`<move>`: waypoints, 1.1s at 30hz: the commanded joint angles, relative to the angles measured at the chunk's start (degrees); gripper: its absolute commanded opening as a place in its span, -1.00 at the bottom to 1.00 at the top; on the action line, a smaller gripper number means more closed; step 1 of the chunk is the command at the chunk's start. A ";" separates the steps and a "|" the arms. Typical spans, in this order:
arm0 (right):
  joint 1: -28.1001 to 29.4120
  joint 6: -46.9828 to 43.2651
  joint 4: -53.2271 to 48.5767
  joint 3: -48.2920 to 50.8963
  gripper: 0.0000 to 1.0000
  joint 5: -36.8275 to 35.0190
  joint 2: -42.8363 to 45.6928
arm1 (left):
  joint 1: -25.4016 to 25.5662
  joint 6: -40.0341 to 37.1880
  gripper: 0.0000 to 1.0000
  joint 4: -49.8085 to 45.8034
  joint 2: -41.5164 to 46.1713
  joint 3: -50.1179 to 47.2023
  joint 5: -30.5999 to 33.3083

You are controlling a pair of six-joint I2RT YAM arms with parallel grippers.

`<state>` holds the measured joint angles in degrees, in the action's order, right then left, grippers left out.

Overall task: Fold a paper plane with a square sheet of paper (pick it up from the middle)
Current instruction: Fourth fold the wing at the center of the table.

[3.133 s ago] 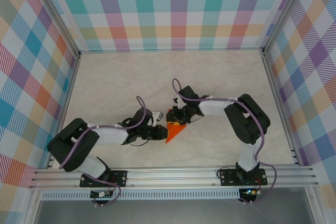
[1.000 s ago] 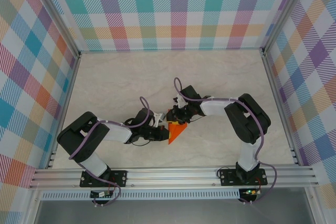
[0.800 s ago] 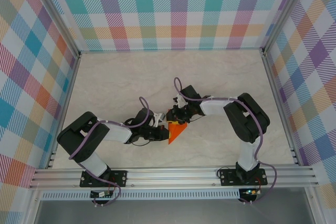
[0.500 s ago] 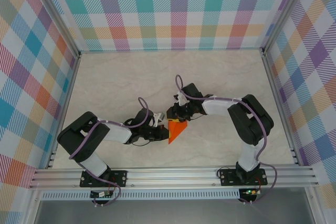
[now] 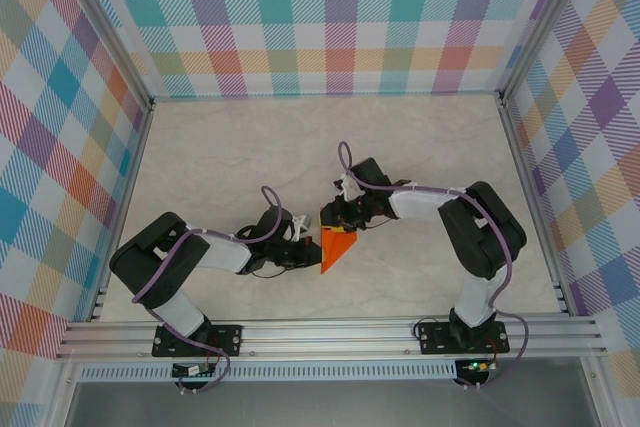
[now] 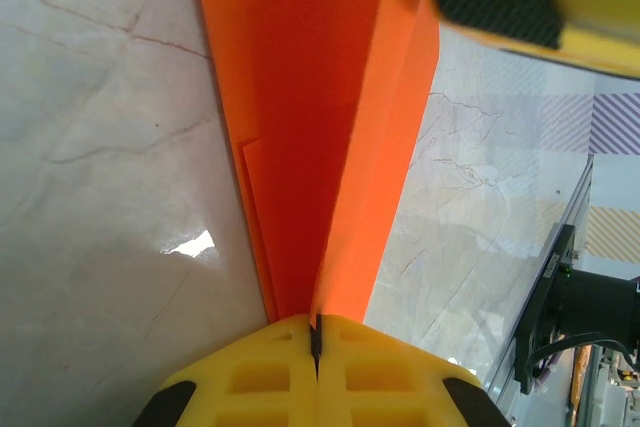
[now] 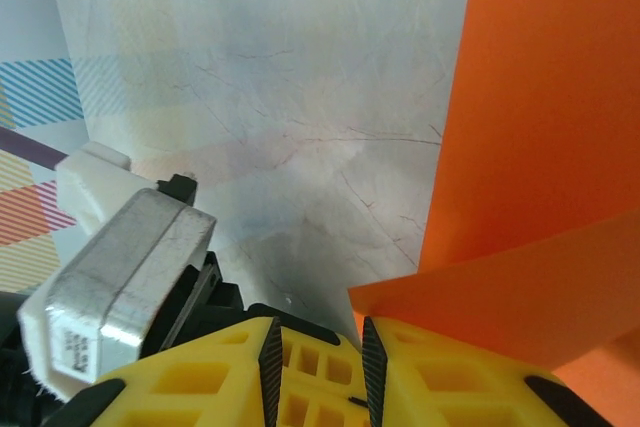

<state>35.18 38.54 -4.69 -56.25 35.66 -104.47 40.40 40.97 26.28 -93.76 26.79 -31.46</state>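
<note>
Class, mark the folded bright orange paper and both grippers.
Folded bright orange paper [image 5: 335, 248]: top view, middle of its triangular face.
Left gripper [image 6: 315, 335]: left wrist view, where its yellow fingertips meet.
Right gripper [image 7: 318, 347]: right wrist view, between its yellow fingertips.

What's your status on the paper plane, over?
Left gripper shut on orange paper. Right gripper open, raised flap by one finger. Paper folded to a pointed wedge. Left wrist housing close beside right gripper.

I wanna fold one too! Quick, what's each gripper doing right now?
Left gripper: shut on the orange paper.
Right gripper: at the paper's raised flap; open or shut cannot be told.
</note>
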 commanded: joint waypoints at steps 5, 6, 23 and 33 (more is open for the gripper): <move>-0.11 -0.66 0.62 -1.31 -0.40 1.97 -3.86 | 0.58 -0.35 -1.00 -5.91 -5.20 -0.86 3.69; -0.09 -0.62 0.56 -1.45 -0.41 1.61 -4.31 | 0.64 -0.41 -1.00 -6.22 -5.29 -0.75 3.69; -0.31 -0.98 -2.13 -0.70 -0.43 -4.48 -7.01 | 0.64 -1.30 -0.98 -8.88 -5.09 -0.06 2.85; -0.29 -0.81 -0.50 2.49 -0.44 -4.99 -8.93 | 0.64 -1.49 -0.81 -8.18 -3.41 0.31 -1.36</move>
<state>35.18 38.30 -3.88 -56.66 35.24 -109.93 40.10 40.91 24.05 -93.91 28.01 -32.69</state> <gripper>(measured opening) 0.278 0.089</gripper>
